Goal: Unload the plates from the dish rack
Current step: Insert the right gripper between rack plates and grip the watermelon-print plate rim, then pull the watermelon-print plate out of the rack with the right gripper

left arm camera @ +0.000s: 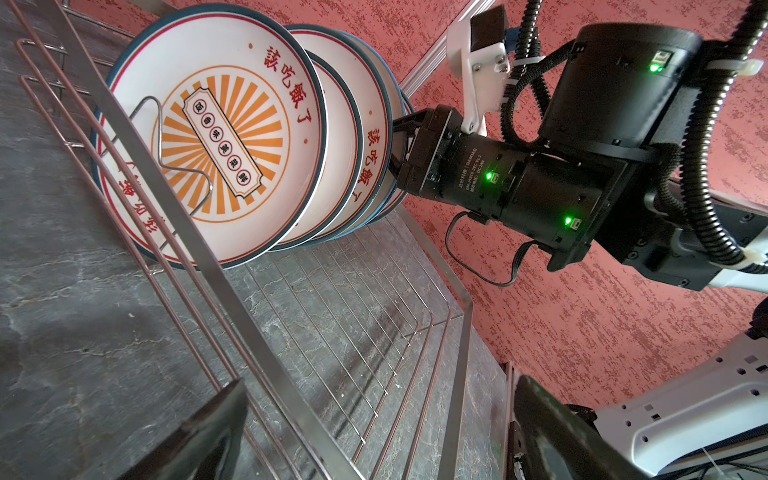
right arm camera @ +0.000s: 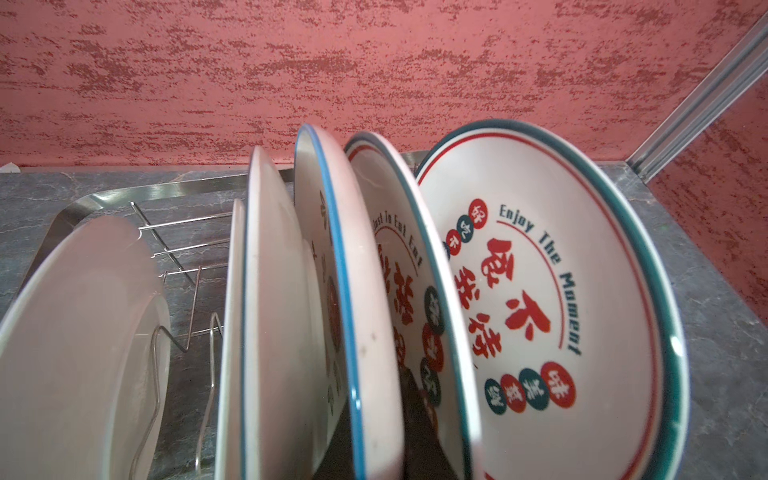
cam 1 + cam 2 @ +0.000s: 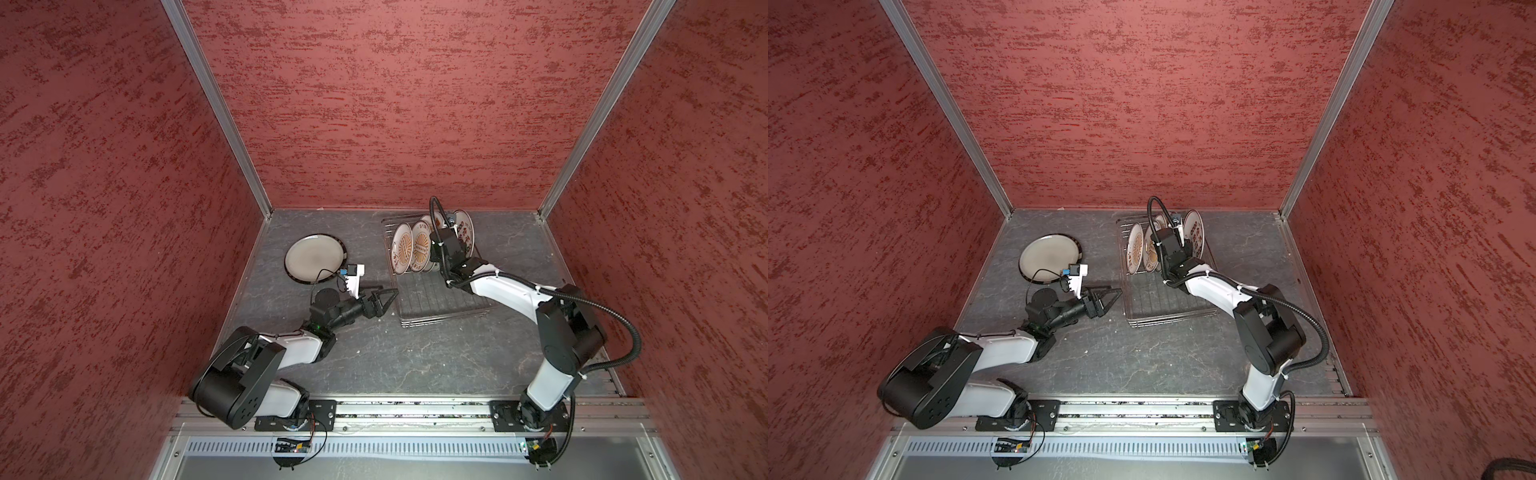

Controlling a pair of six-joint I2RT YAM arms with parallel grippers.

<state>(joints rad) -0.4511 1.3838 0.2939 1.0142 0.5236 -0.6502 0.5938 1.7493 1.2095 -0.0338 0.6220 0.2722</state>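
The left gripper [image 3: 386, 301] hovers over the grey table [image 3: 415, 365], just beside the near left corner of the dish rack [image 3: 440, 299]. Its jaws are spread wide and hold nothing. The silver wire rack sits right of the table's middle, its length running toward the far edge. Further back on the left, a large dark-rimmed plate [image 3: 315, 258] lies flat on the table, apart from the rack. In the rack's far half, a row of printed plates [image 3: 409, 247] stands on edge among the prongs. An orange sunburst plate [image 1: 216, 137] is at the left end and an "Enjoy The Moment" plate [image 2: 540, 291] at the right. The right gripper [image 1: 397, 143] reaches into this row from above, jaws pinched on the rim of a blue-rimmed plate [image 2: 365, 316] standing in the rack.
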